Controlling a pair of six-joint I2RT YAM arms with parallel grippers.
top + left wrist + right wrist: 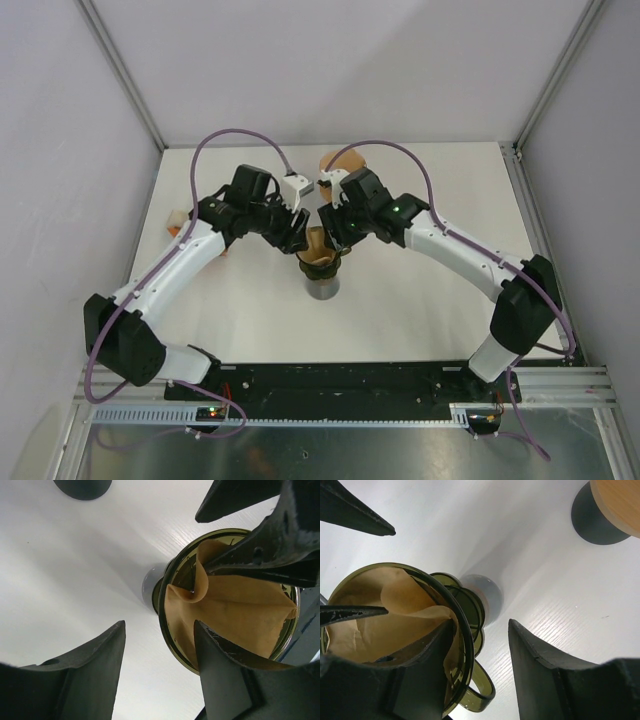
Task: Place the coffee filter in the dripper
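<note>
Mostly done. Coffee filter (235, 610) inside dripper (472, 610), on grey base (487, 592) at middle of table (420, 300). Creased, one fold bulging inward, not flush with wall. Left pincer (159, 625) spread open, gripping nothing, one finger over rim. Right pincer (482, 622) likewise open, astride dripper wall, one finger inside against paper. Left to do, likely: smooth paper, withdraw both.

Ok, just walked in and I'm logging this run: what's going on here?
Both arms meet over the green glass dripper, which stands on a grey cup. The brown paper filter is already inside it, though creased and folded inward. The left tool and the right tool are both open, each with one finger over the filter and one outside the rim.
</note>
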